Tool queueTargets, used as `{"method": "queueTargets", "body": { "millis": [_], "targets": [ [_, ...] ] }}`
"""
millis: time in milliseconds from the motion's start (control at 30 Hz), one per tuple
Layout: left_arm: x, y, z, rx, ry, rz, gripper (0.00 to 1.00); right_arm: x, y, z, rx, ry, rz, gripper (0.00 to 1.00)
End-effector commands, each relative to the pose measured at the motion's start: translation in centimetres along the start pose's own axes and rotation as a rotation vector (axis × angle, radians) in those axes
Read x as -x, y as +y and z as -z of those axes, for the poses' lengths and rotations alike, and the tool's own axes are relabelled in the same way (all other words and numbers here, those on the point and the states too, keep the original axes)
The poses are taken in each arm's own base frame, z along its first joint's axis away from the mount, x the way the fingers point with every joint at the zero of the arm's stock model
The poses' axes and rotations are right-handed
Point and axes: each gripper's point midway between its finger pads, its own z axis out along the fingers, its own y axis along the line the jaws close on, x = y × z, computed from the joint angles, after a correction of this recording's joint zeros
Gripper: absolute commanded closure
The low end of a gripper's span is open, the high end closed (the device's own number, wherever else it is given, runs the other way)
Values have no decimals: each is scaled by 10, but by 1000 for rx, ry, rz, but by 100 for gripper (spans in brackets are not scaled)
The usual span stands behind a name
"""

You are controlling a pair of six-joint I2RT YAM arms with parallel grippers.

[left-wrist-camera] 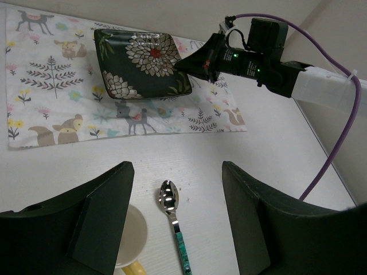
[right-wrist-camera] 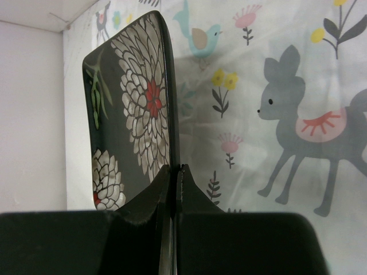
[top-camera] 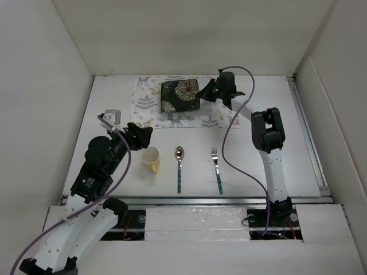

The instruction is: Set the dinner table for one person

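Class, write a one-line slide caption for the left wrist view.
Open left gripper over cup and spoon; right gripper pinches the rim of the flowered plate on the printed mat.

I am viewing a pastel animal-and-flower printed mat (top-camera: 146,102) that is lying spread out flat at 12 o'clock. A dark square plate (top-camera: 180,95) with white chrysanthemum blooms is sitting over its middle. A spoon (top-camera: 179,168) is lying at 6 o'clock of the plate, with its bowl pointing to 12 o'clock and its teal handle to 6. A fork (top-camera: 216,169) with a matching handle is lying parallel at the spoon's 3 o'clock, apart from it. A cup (top-camera: 150,157) is standing upright near the spoon's 9 o'clock, its yellow handle pointing to 5 o'clock.
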Motion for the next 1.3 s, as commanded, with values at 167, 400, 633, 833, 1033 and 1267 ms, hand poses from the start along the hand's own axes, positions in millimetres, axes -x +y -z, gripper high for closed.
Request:
{"method": "queueTargets", "body": {
  "millis": [167,400,633,833,1033,1267],
  "targets": [
    [8,-9,-2,-46,-30,-8,40,40,63,4,179,-106,33,100],
    [8,-9,-3,-49,-25,-9,40,27,41,3,129,-104,23,80],
    [6,-9,-5,-46,-16,-7,40,43,37,23,61,-128,83,40],
    [8,-8,-3,-38,-23,-5,41,56,27,55,-120,-163,183,29],
    [19,-11,4,-47,-64,5,56,58,55,126,-172,-240,376,79],
    [50,-5,28,-4,-219,45,100,-100,151,171,3,-223,662,100]
  ]
}}
